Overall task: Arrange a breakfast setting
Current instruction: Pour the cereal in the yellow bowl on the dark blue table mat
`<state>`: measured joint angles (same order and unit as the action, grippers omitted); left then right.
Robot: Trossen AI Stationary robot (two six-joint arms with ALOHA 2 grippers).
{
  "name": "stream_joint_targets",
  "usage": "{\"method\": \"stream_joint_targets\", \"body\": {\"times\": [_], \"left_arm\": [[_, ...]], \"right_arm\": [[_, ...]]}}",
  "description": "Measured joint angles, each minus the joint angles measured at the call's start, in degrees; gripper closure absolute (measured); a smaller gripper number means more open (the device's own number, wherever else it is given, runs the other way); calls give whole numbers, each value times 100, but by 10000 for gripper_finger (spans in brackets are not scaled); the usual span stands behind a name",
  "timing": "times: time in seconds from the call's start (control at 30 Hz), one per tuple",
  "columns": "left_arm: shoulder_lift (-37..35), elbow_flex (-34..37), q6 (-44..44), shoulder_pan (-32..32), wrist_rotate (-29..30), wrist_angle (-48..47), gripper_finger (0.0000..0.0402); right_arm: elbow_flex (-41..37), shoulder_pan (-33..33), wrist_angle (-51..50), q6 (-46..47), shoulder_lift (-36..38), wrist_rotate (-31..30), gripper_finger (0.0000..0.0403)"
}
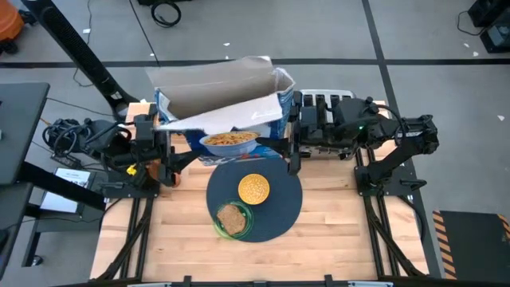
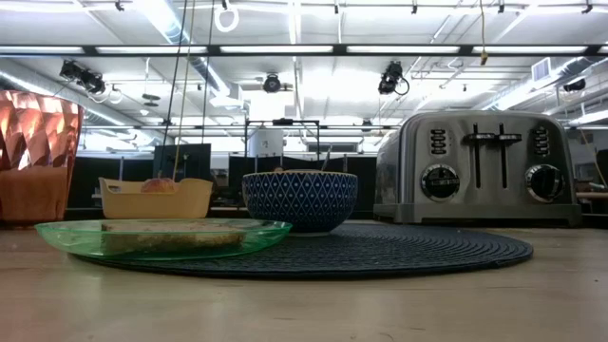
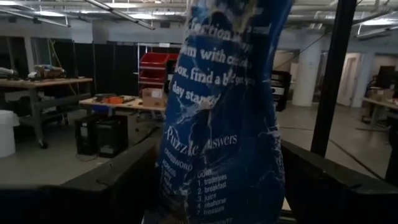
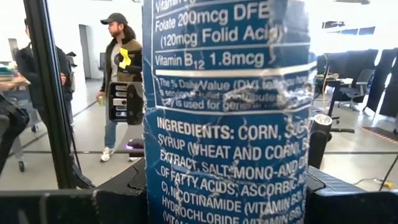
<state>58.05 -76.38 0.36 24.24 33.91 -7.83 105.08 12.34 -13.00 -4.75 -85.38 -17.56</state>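
A blue cereal box (image 1: 231, 119), its top flaps open, hangs high over the far part of the table between my two grippers. My right gripper (image 1: 291, 147) is shut on its right side. My left gripper (image 1: 167, 155) is open, its fingers standing on either side of the box's left side (image 3: 217, 124). Below, a round dark mat (image 1: 279, 215) carries a blue-patterned bowl (image 2: 299, 199) with a yellow patterned inside. A green plate (image 1: 233, 219) with toast rests partly on the mat's near left. My left gripper has the box's narrow puzzle side (image 3: 186, 174) between its fingers; whether they touch it, I cannot tell. My right gripper pinches the box at its narrow ingredients side (image 4: 152, 186), one finger on each broad face. It comes level from the table's right. The box stands roughly upright, lifted clear.
A silver toaster (image 2: 484, 166) stands at the far right, under my right arm. An orange tumbler (image 2: 33, 157) and a yellow tray (image 2: 157, 199) sit at the far left. Bare wood (image 1: 255, 259) lies near the front edge. People (image 4: 121, 81) stand in the room beyond.
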Motion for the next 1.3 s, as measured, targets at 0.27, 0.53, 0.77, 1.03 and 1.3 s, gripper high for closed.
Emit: {"method": "stream_joint_targets", "body": {"times": [0.27,0.53,0.77,1.03,1.3], "left_arm": [[154,-2,-1,-3,-25,20,90],[13,11,53,-3,-69,39,88],[14,13,-18,-5,3,-108,88],[17,15,-268,-5,3,293,114],[-42,13,-258,-8,34,371,200]], "right_arm": [[0,-5,222,-172,0,-13,193],[2,-5,210,-3,-37,-35,193],[4,-9,58,93,-73,-35,193],[-265,-16,-74,240,-184,-1,193],[-310,-15,238,310,-179,-42,193]]}}
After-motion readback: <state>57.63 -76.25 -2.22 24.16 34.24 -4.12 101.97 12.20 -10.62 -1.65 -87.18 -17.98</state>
